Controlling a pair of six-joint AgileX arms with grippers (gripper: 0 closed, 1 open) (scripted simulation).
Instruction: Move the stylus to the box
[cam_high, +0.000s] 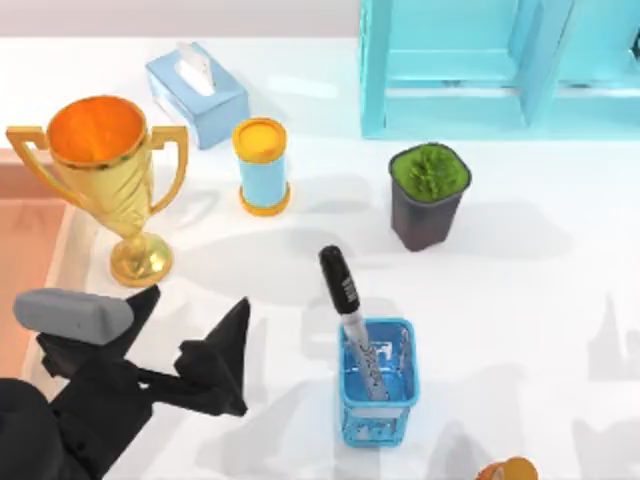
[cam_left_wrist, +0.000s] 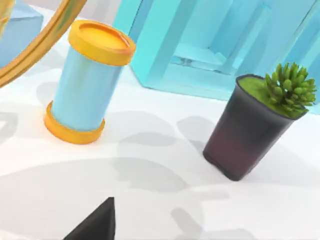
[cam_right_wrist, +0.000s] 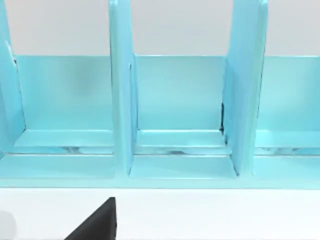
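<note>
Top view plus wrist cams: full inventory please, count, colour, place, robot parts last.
slim stylus with black cap and silvery barrel: 1, black and grey, standing tilted in the basket, cap up
blue mesh basket box: 1, blue, front centre
gold trophy cup: 1, gold, left side
blue tissue box: 1, pale blue, back left
light blue canister with orange lid and base: 1, between trophy and plant
dark pot with green plant: 1, right of centre
turquoise divided shelf rack: 1, back right
orange object: 1, front edge, cut off
white table: 1
left gripper: 1, black, front left, jaws apart, holding nothing
</note>
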